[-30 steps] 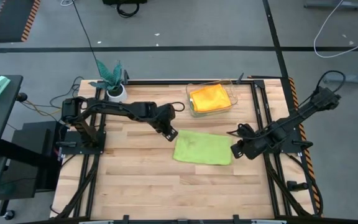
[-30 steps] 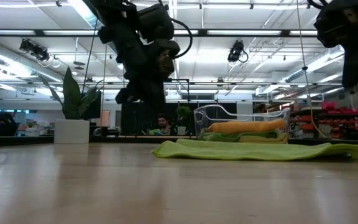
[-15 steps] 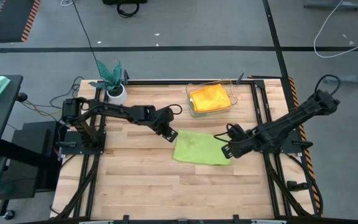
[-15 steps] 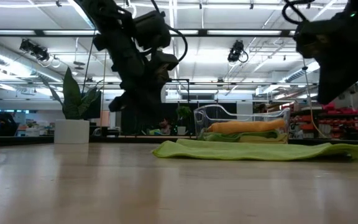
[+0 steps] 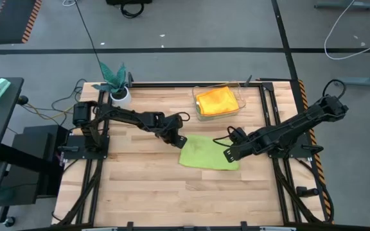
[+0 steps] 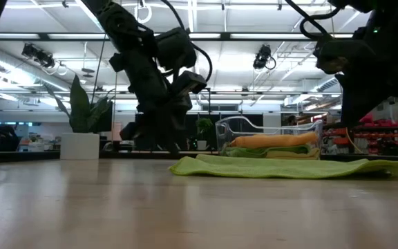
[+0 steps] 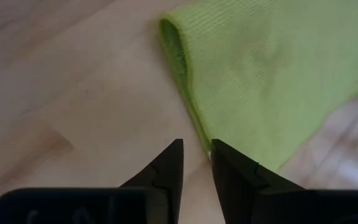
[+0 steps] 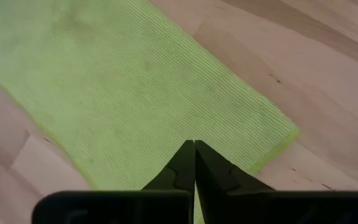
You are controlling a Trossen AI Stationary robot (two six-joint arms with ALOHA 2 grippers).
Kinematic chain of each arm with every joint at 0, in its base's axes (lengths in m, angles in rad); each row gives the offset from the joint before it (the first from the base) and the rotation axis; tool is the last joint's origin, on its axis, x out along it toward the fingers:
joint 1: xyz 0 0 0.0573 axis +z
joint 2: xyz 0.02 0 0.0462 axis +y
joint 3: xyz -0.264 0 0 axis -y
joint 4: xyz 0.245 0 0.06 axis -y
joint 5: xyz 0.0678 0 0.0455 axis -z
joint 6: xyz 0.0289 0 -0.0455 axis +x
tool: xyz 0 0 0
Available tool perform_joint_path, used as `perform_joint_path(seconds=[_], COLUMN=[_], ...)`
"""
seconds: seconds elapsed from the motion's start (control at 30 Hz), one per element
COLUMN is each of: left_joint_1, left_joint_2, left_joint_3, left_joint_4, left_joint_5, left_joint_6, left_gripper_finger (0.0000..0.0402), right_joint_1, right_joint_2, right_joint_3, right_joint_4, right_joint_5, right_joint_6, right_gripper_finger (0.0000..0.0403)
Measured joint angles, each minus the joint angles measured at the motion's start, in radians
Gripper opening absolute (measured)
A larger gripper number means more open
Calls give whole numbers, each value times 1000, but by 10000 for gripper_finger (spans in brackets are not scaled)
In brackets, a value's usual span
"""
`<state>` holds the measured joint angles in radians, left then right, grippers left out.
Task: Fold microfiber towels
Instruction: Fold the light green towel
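Note:
A lime green microfiber towel (image 5: pixel 207 153) lies flat on the wooden table as a folded rectangle; it also shows in the low view (image 6: pixel 289 168). My left gripper (image 5: pixel 179 140) is low at the towel's left edge (image 7: pixel 194 118), its fingers a narrow gap apart with bare wood between them. My right gripper (image 5: pixel 227 154) is shut and hangs above the towel's right part (image 8: pixel 129 87), clear of it in the low view (image 6: pixel 354 121). An orange-yellow towel (image 5: pixel 218 101) lies in a clear container (image 5: pixel 196 96) at the back.
A teal plant in a white pot (image 5: pixel 117 86) stands at the far left corner. The clear container (image 6: pixel 268 126) holds folded towels, with green cloth under the orange one (image 6: pixel 275 140). Bare wood stretches along the near side of the table (image 5: pixel 172 192).
My right gripper has gone toward the table's left edge and down, from beside the towel's right edge to above its right part. My left gripper has gone down to the towel's left edge. The towel has stayed where it was.

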<state>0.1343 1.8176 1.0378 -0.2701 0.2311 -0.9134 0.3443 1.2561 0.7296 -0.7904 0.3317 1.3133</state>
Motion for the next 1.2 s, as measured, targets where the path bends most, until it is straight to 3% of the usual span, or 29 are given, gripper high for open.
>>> perform_joint_path(seconds=[0.33, 0.73, 1.2], left_joint_1=[1, -8, -25], left_joint_2=[66, 98, 112], left_joint_3=[1, 3, 2], left_joint_4=[61, 143, 180], left_joint_5=[20, 90, 48], left_joint_6=[-23, -54, -118], left_gripper_finger=[132, 193, 201], right_joint_1=[-5, -11, -58], right_joint_2=[46, 85, 110], right_joint_3=[0, 0, 0], right_joint_4=[36, 89, 127], right_joint_5=[0, -41, -61], right_joint_6=[-26, -56, -110], right_gripper_finger=[49, 53, 52])
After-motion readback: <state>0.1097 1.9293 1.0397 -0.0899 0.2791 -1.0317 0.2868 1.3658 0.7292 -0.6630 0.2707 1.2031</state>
